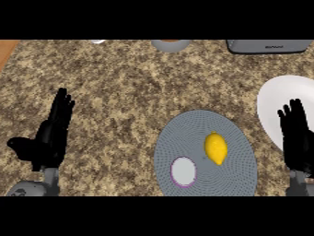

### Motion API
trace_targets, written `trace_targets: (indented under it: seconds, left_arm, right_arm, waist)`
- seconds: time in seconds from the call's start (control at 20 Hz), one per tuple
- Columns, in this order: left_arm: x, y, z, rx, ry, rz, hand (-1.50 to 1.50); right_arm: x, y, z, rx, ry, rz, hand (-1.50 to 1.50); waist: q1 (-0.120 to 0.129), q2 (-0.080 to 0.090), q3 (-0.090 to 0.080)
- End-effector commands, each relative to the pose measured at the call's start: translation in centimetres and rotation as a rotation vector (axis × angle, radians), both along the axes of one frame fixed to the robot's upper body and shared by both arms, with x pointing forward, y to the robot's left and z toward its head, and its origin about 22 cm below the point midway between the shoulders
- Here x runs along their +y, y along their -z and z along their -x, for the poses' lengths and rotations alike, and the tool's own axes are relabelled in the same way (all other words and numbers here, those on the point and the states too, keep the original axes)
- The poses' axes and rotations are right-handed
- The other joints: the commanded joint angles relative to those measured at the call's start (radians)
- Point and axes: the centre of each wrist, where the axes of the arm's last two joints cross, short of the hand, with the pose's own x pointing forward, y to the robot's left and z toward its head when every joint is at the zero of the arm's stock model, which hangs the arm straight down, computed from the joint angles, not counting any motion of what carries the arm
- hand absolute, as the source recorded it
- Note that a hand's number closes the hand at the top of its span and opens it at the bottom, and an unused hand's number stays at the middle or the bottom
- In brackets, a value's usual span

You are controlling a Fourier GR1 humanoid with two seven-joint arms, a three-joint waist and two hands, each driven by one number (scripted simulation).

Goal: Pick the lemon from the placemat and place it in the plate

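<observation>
A lemon (216,147) is seen lying on a round grey placemat (186,133), right of the mat's middle and untouched by either hand. On the same mat, nearer its lower left, a small white disc with a purple rim (183,171) is set, apart from the lemon. A white plate (282,94) is placed just right of the mat, on the speckled counter (132,83), and nothing is held in it.

The right hand (300,140) is shown over the plate's lower part, fingers straight and pointing up the view; it is released and nothing is grasped. The lemon lies to its left, with a strip of mat and plate rim between them.

The left hand (52,131) is held open at the left of the view (well apart from the mat), fingers up and holding nothing.

At the counter's far edge a grey round vessel (170,45) and a grey appliance (269,46) are partly shown.
</observation>
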Motion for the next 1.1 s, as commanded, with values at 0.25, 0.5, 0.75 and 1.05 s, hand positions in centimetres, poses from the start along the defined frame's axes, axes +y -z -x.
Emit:
trace_targets:
  seconds: [0.25,0.5,0.75,1.05]
  left_arm:
    - [2.3,-0.6,-1.1,0.107,0.084,-0.147,0.00]
    - [3.2,-1.7,-2.8,0.187,0.107,-0.091,0.00]
    - [4.9,-0.8,-2.1,0.204,0.087,-0.094,0.00]
    - [4.4,-0.4,-2.5,0.219,0.087,-0.096,0.00]
  right_arm:
    - [4.8,-7.5,-5.6,-0.155,-0.806,0.160,1.50]
    - [0.4,-2.2,-5.1,-0.331,-0.553,0.293,-1.50]
    - [-1.8,-0.4,-4.2,-0.265,-0.842,0.457,-1.50]
    - [-1.4,-3.2,-6.6,-0.222,-0.929,0.690,-1.50]
  waist:
    - [0.074,0.006,-0.041]
    - [0.007,0.002,-0.041]
    - [0.008,-0.002,-0.042]
    - [0.003,-0.005,-0.043]
